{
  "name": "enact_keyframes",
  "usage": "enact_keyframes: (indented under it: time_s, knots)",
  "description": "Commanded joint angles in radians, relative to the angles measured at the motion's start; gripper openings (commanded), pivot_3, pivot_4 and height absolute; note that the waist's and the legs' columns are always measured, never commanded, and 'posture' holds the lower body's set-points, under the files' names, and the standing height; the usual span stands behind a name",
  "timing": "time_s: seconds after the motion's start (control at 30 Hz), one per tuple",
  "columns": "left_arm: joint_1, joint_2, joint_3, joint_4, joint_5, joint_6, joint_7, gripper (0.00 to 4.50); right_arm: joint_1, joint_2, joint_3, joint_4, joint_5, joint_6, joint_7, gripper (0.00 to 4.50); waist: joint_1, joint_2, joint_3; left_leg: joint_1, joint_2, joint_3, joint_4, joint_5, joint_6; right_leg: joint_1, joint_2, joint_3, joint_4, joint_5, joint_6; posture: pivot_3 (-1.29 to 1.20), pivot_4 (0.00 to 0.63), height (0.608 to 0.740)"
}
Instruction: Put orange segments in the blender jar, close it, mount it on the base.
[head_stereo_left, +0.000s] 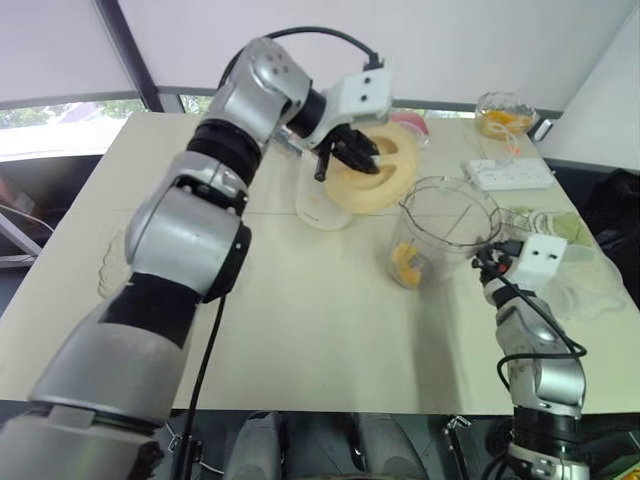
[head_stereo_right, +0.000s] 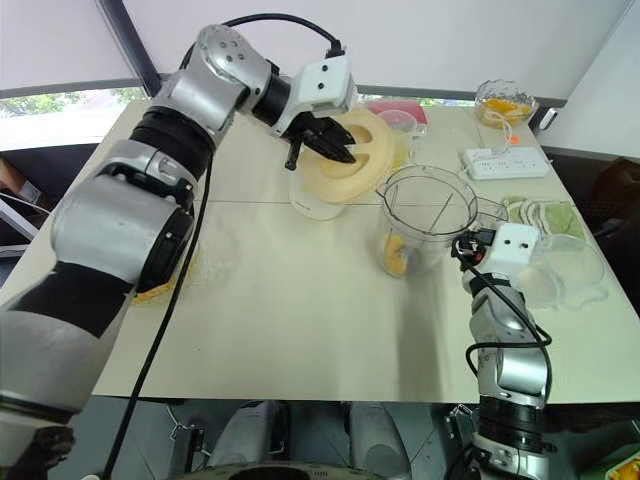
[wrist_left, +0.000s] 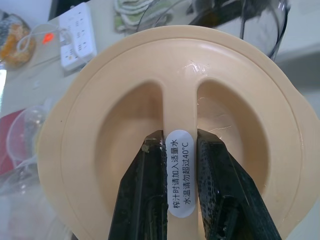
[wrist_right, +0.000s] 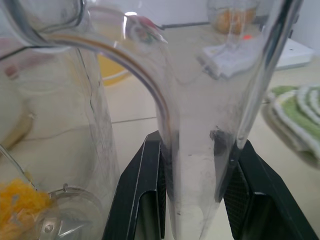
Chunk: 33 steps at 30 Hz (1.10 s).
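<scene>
My left gripper is shut on the centre ridge of the cream blender lid, holding it tilted in the air just above the white blender base. A white label runs along the ridge between the black fingers. The clear blender jar stands open-topped on the table to the right of the base, with orange segments at its bottom. My right gripper is shut on the jar handle at the jar's right side.
A white power strip and a glass bowl of orange segments sit at the back right. A green cloth and a clear dish lie right of the jar. A small clear cup stands behind the lid.
</scene>
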Motion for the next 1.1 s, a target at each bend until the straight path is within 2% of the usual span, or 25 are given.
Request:
enact_keyframes:
  time_s: [0.03, 0.23, 0.6, 1.1]
  knots:
    - [-0.073, -0.017, 0.032, -0.006, -0.008, 0.004, -0.001, 0.23, -0.043, 0.005, 0.030, -0.101, -0.010, -0.020, -0.013, 0.93, 0.001, 0.000, 0.000, 0.000, 0.000, 0.000, 0.000, 0.000, 0.000, 0.000, 0.000, 0.000, 0.000, 0.000, 0.000, 0.00, 0.150, 0.740]
    - [-0.104, -0.054, 0.035, 0.007, 0.005, 0.011, -0.013, 0.23, -0.048, -0.004, 0.083, -0.119, -0.048, -0.019, -0.012, 0.93, 0.001, 0.000, 0.000, 0.000, 0.000, 0.000, 0.000, -0.001, 0.001, 0.000, 0.000, 0.000, 0.000, 0.000, 0.000, 0.00, 0.150, 0.740]
    - [-0.115, -0.075, 0.015, 0.008, 0.039, 0.032, -0.133, 0.23, -0.060, 0.009, 0.154, -0.114, -0.077, 0.015, 0.010, 0.93, 0.000, 0.000, 0.000, 0.000, 0.000, 0.000, 0.000, -0.001, 0.001, -0.001, 0.001, 0.000, 0.000, 0.000, 0.000, 0.00, 0.150, 0.740]
    - [-0.064, -0.125, -0.028, 0.014, 0.107, 0.017, -0.131, 0.23, -0.039, 0.005, 0.209, -0.112, -0.117, 0.054, 0.022, 0.93, 0.001, 0.000, 0.000, 0.000, 0.000, 0.000, 0.000, -0.001, 0.001, 0.000, 0.001, 0.000, 0.000, 0.000, 0.000, 0.00, 0.150, 0.740]
